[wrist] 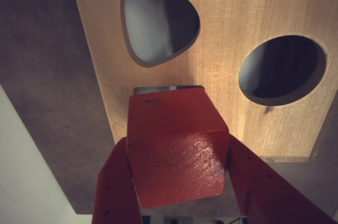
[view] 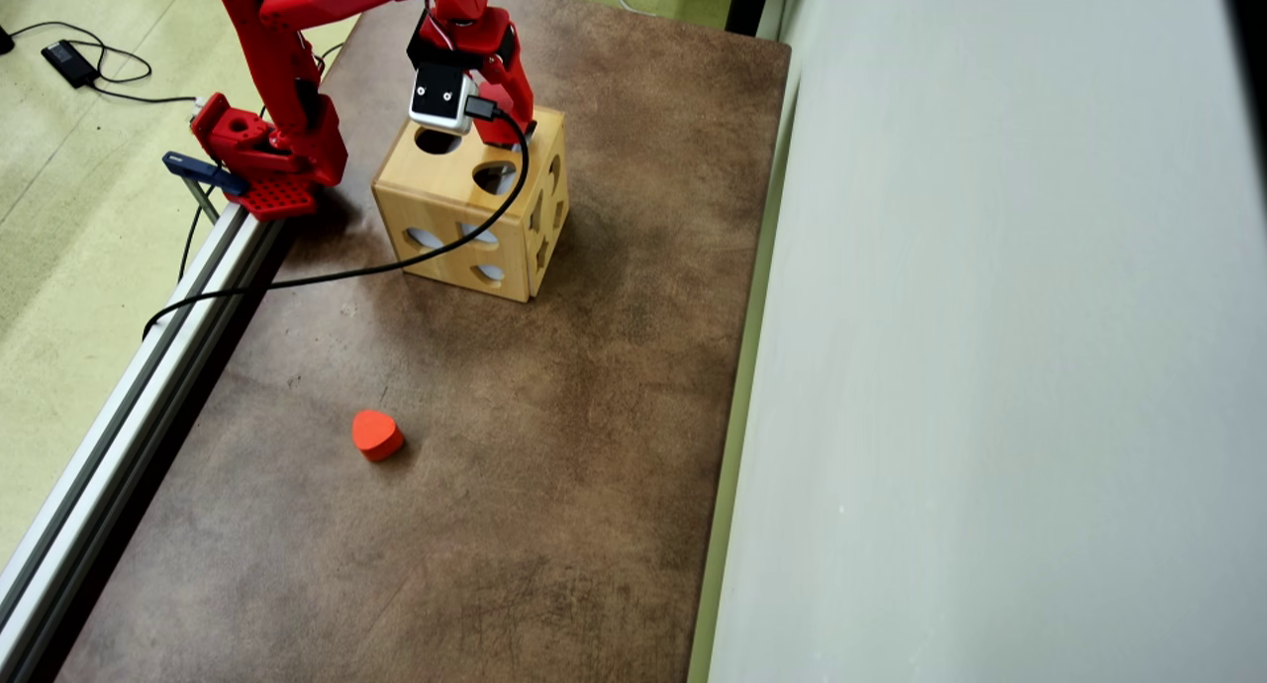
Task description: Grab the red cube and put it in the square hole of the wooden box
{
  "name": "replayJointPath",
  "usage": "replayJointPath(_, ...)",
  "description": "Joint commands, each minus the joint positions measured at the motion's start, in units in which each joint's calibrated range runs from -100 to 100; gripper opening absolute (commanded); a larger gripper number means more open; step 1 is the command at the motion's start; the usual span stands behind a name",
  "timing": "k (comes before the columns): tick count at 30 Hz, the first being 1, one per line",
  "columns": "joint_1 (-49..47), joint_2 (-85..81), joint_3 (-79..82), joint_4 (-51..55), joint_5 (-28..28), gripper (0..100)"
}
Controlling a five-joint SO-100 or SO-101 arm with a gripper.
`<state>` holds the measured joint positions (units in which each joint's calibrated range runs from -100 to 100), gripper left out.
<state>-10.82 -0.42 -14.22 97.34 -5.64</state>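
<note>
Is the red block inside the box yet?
Not yet. The red cube sits clamped in the end effector, above the wooden box, covering most of the square hole.

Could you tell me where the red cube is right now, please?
In the wrist view the red cube sits low in the centre, clamped in the gripper above the wooden box, covering most of the square hole.

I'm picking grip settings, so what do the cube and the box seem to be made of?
The red cube, clamped in the pincer, looks matte, with a fine ridged texture on one face, possibly printed plastic or painted wood. The wooden box shows pale grain lines and a smooth finish, so likely light wood.
</note>
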Motion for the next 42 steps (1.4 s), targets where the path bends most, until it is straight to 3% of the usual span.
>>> replayJointPath(1,-0.25,-0.21,-2.42,0.57,-0.54,2)
replayJointPath(42,-1.59,4.37,-2.15,-1.76,-0.78,2)
